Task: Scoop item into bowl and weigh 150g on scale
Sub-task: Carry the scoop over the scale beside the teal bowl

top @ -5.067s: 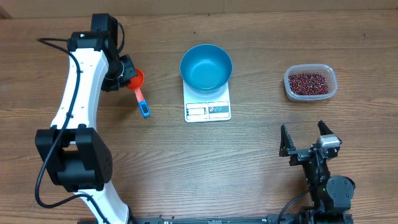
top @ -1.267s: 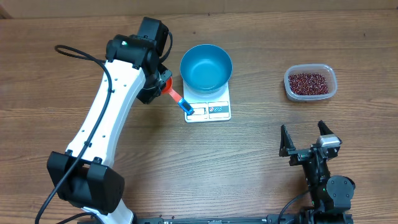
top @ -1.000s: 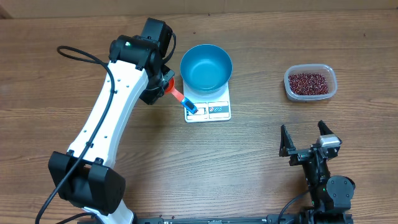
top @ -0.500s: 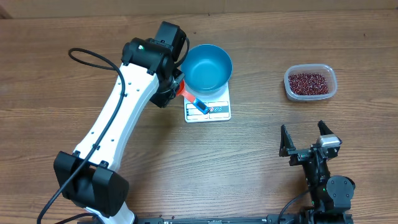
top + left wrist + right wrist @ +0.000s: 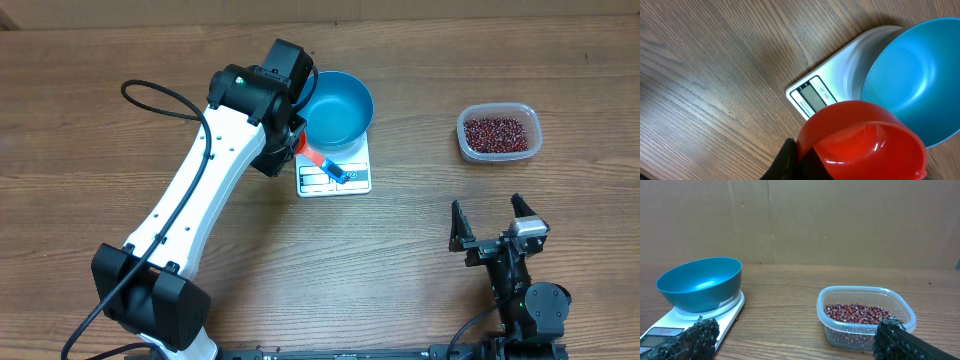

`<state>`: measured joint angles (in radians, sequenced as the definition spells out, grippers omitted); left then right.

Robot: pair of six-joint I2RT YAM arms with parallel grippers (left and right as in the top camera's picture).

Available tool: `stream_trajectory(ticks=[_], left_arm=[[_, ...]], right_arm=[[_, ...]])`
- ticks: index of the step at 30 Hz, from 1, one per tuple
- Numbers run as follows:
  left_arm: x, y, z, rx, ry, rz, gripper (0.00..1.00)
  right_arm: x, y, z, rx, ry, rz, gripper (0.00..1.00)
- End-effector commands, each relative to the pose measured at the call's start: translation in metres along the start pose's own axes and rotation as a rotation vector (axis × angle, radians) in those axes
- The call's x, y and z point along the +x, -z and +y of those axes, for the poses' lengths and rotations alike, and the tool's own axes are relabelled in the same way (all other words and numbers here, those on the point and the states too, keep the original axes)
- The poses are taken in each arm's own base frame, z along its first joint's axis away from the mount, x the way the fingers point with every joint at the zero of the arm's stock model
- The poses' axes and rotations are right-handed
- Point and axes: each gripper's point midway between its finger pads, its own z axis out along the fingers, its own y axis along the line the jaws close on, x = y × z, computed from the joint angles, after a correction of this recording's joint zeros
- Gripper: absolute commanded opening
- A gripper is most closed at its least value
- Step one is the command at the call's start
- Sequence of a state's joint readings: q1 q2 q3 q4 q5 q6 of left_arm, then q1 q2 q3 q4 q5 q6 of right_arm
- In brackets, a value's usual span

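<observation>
Beans (image 5: pixel 493 133) in clear tub (image 5: pixel 537 140), well right of L gripper (image 5: pixel 297 143), clamped on empty scoop (image 5: pixel 865 140) over scale (image 5: pixel 334 176); R gripper (image 5: pixel 489 215) nearer, jaws wide.

The left gripper (image 5: pixel 293 147), clamped on the bright orange-red plastic measuring scoop (image 5: pixel 322 163), now hangs at the left edge of the small flat white rectangular scale (image 5: pixel 355 182). Five seconds back it was well to the left of the scale. The scoop travels rightward with it. Its blue handle tip (image 5: pixel 340 175), at the scale's front left corner a second ago, now lies over the middle of the scale's front strip. The white left arm (image 5: pixel 200 195) slants further toward the scale, and its black cable (image 5: pixel 150 95) shifts along with it.
</observation>
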<state>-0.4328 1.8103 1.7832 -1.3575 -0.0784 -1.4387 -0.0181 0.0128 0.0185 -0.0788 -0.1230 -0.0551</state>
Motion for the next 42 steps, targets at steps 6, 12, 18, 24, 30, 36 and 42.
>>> stream_trajectory(ticks=[6, 12, 18, 24, 30, 36, 42], left_arm=[[0.003, 0.007, -0.005, 0.026, 0.025, 0.000, 0.04], [0.003, 0.007, -0.005, 0.026, 0.025, 0.000, 0.04], [0.003, 0.007, -0.005, 0.026, 0.029, 0.002, 0.05], [0.008, 0.007, -0.006, 0.029, 0.029, 0.030, 0.04], [0.014, 0.007, -0.007, 0.030, 0.062, 0.046, 0.04], [0.017, 0.008, -0.007, 0.029, 0.102, 0.050, 0.04], [0.022, 0.008, -0.007, 0.025, 0.172, 0.081, 0.05]], right_arm=[[0.002, 0.000, 0.000, 0.001, -0.005, -0.004, 1.00], [0.002, 0.000, 0.000, 0.001, -0.005, -0.004, 1.00], [0.002, 0.000, 0.000, 0.001, -0.005, -0.004, 1.00], [0.002, 0.000, 0.000, 0.001, -0.005, -0.004, 1.00], [0.002, 0.000, 0.000, 0.001, -0.005, -0.004, 1.00], [0.002, 0.000, 0.000, 0.001, -0.005, -0.004, 1.00], [0.002, 0.000, 0.000, 0.001, -0.005, -0.004, 1.00]])
